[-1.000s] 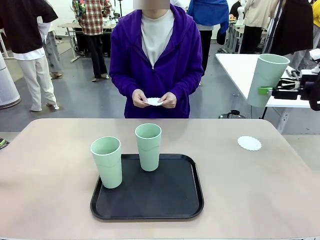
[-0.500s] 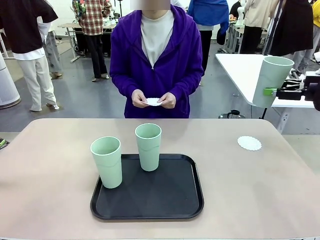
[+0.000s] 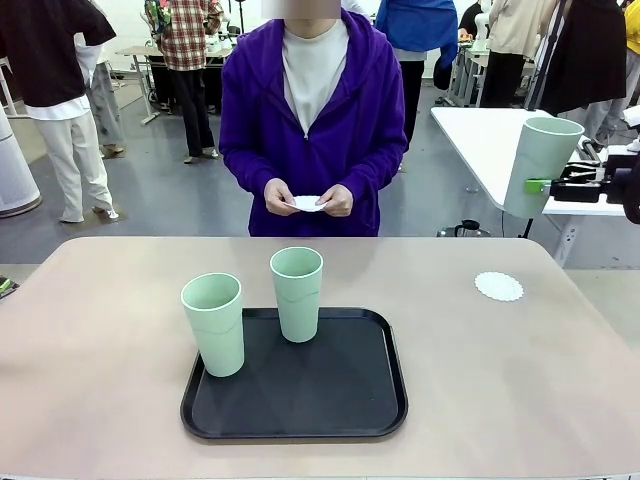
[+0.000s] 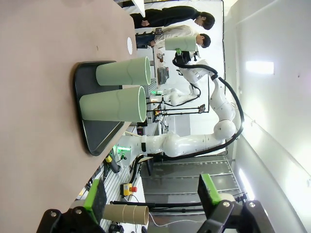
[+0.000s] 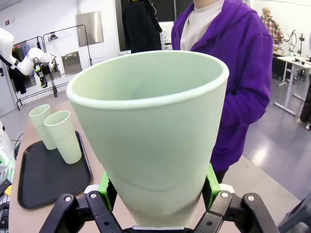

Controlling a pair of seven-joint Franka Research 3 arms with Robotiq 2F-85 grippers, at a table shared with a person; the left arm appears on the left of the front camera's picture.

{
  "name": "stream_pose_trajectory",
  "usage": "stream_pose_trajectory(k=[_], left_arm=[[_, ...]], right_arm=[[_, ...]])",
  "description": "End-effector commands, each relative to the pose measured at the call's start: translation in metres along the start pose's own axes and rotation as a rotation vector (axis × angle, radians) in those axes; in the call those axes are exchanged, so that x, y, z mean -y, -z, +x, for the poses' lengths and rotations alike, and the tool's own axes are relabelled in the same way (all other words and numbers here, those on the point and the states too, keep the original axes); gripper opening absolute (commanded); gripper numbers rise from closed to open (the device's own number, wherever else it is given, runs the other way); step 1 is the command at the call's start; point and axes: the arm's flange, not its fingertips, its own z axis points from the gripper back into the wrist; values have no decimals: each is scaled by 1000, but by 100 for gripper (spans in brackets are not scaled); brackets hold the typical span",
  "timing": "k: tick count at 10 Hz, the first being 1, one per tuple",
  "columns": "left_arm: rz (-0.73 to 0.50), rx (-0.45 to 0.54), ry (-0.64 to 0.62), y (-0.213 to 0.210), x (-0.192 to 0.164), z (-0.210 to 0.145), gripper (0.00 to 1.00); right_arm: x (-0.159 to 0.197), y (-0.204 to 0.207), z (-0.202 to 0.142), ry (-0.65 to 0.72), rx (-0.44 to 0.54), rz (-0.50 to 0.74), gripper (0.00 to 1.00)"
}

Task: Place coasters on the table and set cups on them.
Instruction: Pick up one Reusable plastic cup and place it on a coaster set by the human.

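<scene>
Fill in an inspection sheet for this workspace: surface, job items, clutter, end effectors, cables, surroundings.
Surface: beige-pink table, with a black tray near its middle.
Job's things: front cup and rear cup upright on the tray; third cup held in the air at the far right; one coaster flat on the table below it; a second coaster in the hands of the person.
Clutter: nothing seen.
End effectors: right end effector shut on the third cup; left end effector open, empty.
Cables: black cable along the right arm.
Surroundings: white table behind; other people farther off.
</scene>
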Motion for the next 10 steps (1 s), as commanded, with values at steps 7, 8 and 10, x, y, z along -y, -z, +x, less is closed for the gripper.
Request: stream_pose_trajectory(k=[7, 8, 10], left_arm=[[-12, -3, 18, -2, 1, 0, 100], [-12, -3, 18, -2, 1, 0, 100], [-12, -3, 18, -2, 1, 0, 100]], right_arm=[[26, 0, -48, -12, -24, 215, 84], [32, 0, -58, -18, -27, 228, 84], [46, 1, -78, -16, -57, 223, 84]])
